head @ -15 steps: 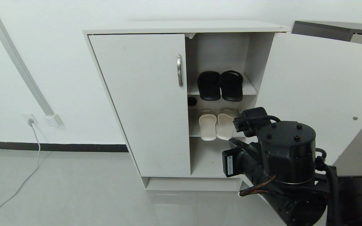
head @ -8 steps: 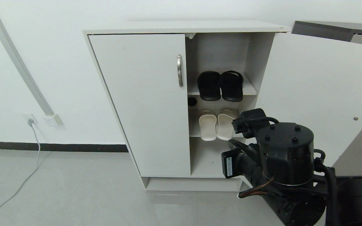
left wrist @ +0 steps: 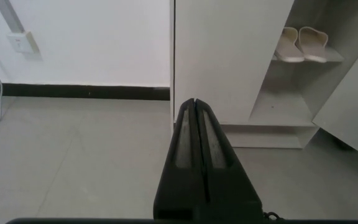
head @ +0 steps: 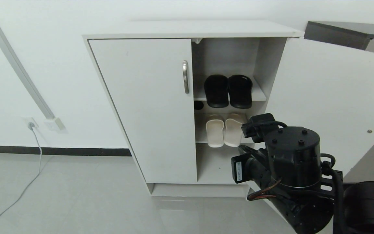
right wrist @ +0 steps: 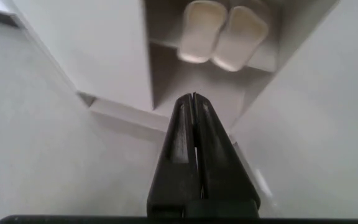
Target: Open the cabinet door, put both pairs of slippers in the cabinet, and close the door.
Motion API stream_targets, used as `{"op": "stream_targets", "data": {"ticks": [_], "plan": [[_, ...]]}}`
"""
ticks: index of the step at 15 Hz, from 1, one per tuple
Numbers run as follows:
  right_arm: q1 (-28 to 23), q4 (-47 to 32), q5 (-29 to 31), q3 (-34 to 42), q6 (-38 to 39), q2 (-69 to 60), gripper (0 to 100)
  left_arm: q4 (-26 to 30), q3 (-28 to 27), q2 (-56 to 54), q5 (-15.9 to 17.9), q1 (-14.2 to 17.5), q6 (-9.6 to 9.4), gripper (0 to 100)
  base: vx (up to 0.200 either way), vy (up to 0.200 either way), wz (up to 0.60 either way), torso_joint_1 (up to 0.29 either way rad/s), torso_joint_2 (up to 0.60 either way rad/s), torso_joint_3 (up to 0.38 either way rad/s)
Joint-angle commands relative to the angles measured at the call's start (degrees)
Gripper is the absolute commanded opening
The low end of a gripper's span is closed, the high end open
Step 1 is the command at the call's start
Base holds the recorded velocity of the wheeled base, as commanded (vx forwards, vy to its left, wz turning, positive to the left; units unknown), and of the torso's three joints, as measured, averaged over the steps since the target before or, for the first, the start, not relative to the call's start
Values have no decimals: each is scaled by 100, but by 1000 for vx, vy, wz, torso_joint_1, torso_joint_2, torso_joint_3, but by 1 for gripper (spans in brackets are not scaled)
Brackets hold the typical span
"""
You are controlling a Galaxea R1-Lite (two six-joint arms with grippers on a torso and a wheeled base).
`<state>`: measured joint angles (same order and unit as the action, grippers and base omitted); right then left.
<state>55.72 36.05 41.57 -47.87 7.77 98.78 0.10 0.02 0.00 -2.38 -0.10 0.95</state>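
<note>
Right of the right gripper [right wrist: 192, 99] stands the open door [head: 330, 97], hinged on the cabinet [head: 190, 29] at its right side and swung out toward the robot, so its bare inner face is turned to the gripper. Its long axis is upright, and its free edge lies farther right of the gripper than the hinge does (one small screw near the free edge probably marks the handle on the other side). The gripper's fingers are pressed together on nothing, and it points down at the cabinet's bottom bay, near the door's lower inner face but apart from it.

Beyond the gripper, both pairs are already shelved: the white pair [head: 224, 132] just past and above its tips, the black pair [head: 228, 91] one shelf higher. What is left, as I judge it, is closing the door. The gripper sits on the inner side, so it would have to get round the free edge to push the outer face.

Far left of all this, the left gripper [left wrist: 194, 102], also closed and empty, points at the floor before the shut left door [head: 148, 107]. The right arm is plainly nearer.
</note>
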Motion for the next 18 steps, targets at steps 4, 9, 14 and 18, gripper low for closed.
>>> {"op": "stream_targets", "data": {"ticks": [4, 9, 14, 18], "plan": [[26, 8, 0, -3, -3, 1, 0, -10, -2, 0, 0, 1, 2, 0, 0, 0, 0, 63, -533, -355], [26, 8, 0, 15, -3, 10, 0, -10, -2, 0, 0, 1, 2, 0, 0, 0, 0, 136, -467, -339], [53, 8, 0, 32, -3, 1, 0, -10, -2, 0, 0, 1, 2, 0, 0, 0, 0, 170, -480, -320], [53, 8, 0, 59, -3, 10, 0, -10, -2, 0, 0, 1, 2, 0, 0, 0, 0, 195, -509, -323]]}}
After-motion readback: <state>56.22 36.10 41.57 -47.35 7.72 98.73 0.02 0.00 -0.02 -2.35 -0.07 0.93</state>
